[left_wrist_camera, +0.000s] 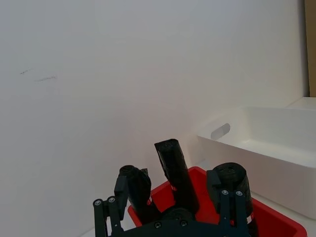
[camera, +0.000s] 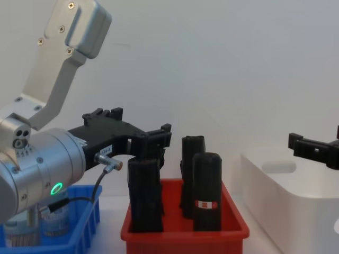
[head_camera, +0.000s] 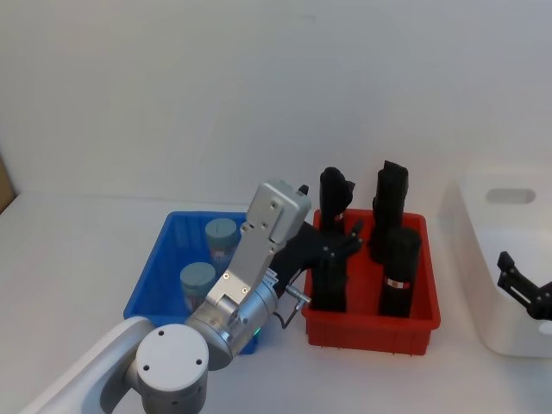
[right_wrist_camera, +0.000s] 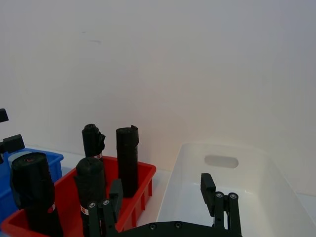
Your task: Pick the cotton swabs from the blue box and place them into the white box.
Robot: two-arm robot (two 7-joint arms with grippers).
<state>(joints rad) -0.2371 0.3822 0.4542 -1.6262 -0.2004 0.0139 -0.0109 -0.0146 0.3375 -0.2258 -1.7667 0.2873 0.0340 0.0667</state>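
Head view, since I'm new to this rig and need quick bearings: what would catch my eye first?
The big silver left arm dominates the lower left, with its open left end effector held over the red bin of tall black rolls in the middle. Left of that, the blue box holds two tubs of cotton swabs. At the right, the open right end effector hangs over the white box.

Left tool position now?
Head view: the left tool hovers open over the left end of the red bin, above a black roll, right of the blue box.
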